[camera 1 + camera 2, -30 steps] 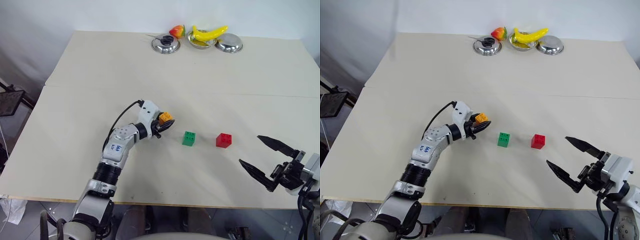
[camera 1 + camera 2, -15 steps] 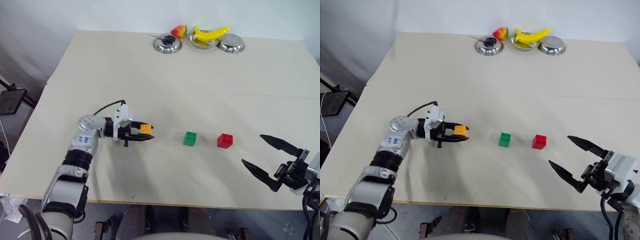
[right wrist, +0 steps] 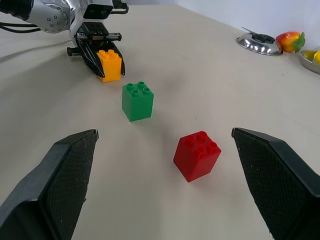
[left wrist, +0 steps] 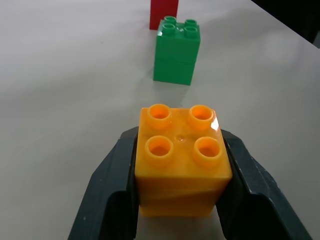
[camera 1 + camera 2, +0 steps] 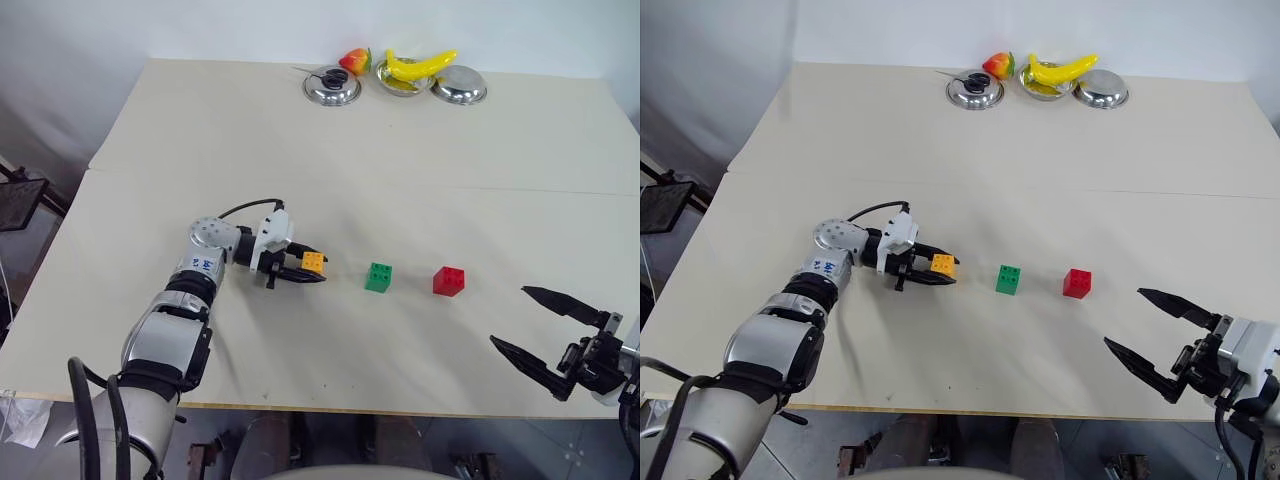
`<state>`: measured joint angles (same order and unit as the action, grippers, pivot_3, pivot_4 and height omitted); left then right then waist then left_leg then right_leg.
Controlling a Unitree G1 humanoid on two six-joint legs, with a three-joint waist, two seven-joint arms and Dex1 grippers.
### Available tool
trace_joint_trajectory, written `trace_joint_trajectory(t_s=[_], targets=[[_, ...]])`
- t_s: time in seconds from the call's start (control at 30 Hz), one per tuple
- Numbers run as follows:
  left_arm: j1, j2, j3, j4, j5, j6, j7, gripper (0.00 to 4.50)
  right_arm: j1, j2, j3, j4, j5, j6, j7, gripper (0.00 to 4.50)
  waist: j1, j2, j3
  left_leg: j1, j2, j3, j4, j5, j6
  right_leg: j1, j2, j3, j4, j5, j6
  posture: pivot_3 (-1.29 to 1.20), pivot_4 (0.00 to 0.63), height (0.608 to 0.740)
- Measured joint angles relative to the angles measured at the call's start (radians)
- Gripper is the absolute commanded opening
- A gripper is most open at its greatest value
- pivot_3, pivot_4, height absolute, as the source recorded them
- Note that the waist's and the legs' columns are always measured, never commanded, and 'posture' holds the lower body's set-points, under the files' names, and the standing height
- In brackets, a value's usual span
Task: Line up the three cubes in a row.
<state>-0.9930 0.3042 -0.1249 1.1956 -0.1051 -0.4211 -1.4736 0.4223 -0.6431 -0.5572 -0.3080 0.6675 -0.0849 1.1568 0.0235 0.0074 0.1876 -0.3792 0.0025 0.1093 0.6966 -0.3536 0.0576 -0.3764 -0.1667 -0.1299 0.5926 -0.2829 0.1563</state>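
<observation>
I had the left tool (image 5: 310, 270) clamped on the orange cube (image 5: 313, 262), studs up, low over the table (image 5: 200, 150). Green cube (image 5: 378, 277) sat just to the orange cube's right, red cube (image 5: 449, 281) beyond it, roughly in line. Right tool (image 5: 545, 330) was spread wide, empty, well right of the orange cube.

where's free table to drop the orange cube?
Bare table lies between the left claw with the orange cube and the green cube, and along the near edge. It is crowded at the far edge: steel bowls and fruit.
</observation>
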Motion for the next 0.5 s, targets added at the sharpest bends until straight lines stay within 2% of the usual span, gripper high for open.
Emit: trace_joint_trajectory(t_s=[0.2, 0.27, 0.43, 0.5], targets=[[-0.016, -0.021, 0.008, 0.020, 0.029, 0.014, 0.017, 1.53, 0.009, 0.005, 0.000, -0.004, 0.000, 0.000, -0.007, 4.50, 0.005, -0.001, 0.000, 0.000, -0.001, -0.001, 0.001, 0.000, 0.001, 0.001, -0.001, 0.000, 0.000, 0.000, 0.000, 0.00, 0.150, 0.740], [-0.017, -0.023, 0.011, 0.024, 0.031, 0.024, 0.018, 2.28, 0.012, 0.015, 0.000, -0.004, 0.001, 0.000, -0.012, 4.50, 0.005, -0.001, 0.000, 0.000, -0.001, -0.001, 0.001, 0.000, 0.001, 0.001, -0.001, 0.000, 0.000, 0.000, 0.000, 0.00, 0.150, 0.740], [-0.016, -0.025, 0.021, 0.031, 0.045, 0.037, 0.016, 3.76, 0.011, 0.017, 0.001, -0.005, 0.003, 0.000, -0.013, 4.50, 0.002, -0.001, 0.000, -0.001, 0.000, -0.001, 0.001, 0.000, 0.001, 0.001, -0.001, 0.000, 0.000, 0.000, 0.001, 0.00, 0.150, 0.740], [-0.014, -0.015, 0.036, 0.027, 0.042, 0.022, 0.001, 3.76, 0.004, 0.017, 0.001, -0.004, 0.003, 0.000, -0.005, 4.50, 0.000, -0.001, 0.000, -0.001, 0.000, -0.001, 0.001, 0.000, 0.001, 0.000, -0.001, -0.001, 0.000, 0.000, 0.001, 0.00, 0.150, 0.740]])
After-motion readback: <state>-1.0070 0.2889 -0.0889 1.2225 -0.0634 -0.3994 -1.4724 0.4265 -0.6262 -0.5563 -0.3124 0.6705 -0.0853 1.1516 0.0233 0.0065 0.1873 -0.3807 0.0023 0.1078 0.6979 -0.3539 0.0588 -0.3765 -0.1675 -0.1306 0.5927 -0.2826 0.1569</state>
